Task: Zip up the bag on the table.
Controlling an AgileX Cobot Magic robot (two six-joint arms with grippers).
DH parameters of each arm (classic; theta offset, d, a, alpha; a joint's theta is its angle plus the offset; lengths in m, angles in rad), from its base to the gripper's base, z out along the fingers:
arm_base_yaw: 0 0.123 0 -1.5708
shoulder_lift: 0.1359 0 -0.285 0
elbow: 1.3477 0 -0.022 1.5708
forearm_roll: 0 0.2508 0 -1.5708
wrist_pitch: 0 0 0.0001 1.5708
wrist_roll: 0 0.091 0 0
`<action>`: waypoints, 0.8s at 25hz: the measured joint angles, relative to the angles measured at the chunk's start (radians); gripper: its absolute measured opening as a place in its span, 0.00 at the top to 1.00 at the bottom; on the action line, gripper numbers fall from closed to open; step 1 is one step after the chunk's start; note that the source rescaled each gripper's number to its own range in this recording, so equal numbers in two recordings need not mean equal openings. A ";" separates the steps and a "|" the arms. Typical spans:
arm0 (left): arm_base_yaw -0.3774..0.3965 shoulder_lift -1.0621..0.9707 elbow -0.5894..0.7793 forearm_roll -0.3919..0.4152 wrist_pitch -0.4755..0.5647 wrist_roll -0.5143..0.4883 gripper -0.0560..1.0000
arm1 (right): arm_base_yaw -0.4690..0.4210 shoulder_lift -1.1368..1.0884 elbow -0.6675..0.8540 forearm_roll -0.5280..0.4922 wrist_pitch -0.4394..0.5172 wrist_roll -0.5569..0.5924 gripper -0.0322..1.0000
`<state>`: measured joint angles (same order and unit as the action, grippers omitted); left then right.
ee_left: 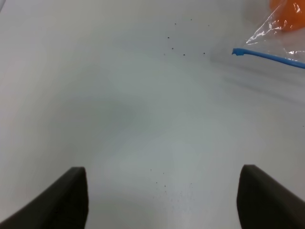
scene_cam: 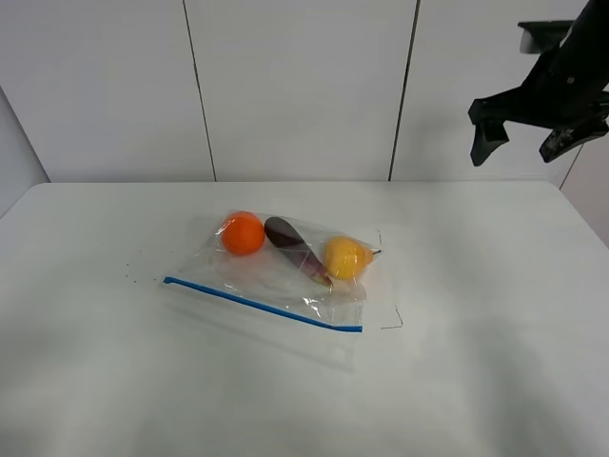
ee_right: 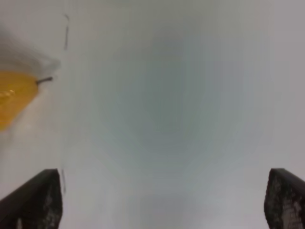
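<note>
The right pincer (scene_cam: 528, 143) hangs high above the far right corner of the bench (scene_cam: 495, 381), its 2 dark fingers spread wide with only air between them, holding and touching nothing; the black arm behind it comes in from the upper right edge of the high view, well apart from everything on the surface. The left pincer (ee_left: 162, 198) shows only in its own wrist view, where its 2 dark fingertips stand far apart at the frame's edges over bare white surface, empty and gripping nothing; the left arm itself is not seen from the high camera. The bag (scene_cam: 285, 276) lies flat near the middle of the bench, clear crinkly plastic with a thin blue zip strip (scene_cam: 262, 305) running along its near edge. Through the film show a round orange fruit (scene_cam: 243, 233), a dark purple elongated vegetable (scene_cam: 295, 246) and a yellow pear-shaped fruit (scene_cam: 345, 257) with a short stem, lined up along the far side. The bench is matte white with a few tiny dark specks (scene_cam: 128, 276) left of the bag and a thin black mark (scene_cam: 395, 322) just right of it
</note>
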<state>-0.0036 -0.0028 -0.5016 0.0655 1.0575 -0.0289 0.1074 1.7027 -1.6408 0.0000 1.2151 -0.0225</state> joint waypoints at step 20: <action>0.000 0.000 0.000 0.000 0.000 0.000 0.00 | 0.000 -1.044 0.998 0.018 -0.141 0.001 0.06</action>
<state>-0.0036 -0.0028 -0.5016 0.0655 1.0575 -0.0289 0.1074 0.6591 -0.6425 0.0175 1.0737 -0.0217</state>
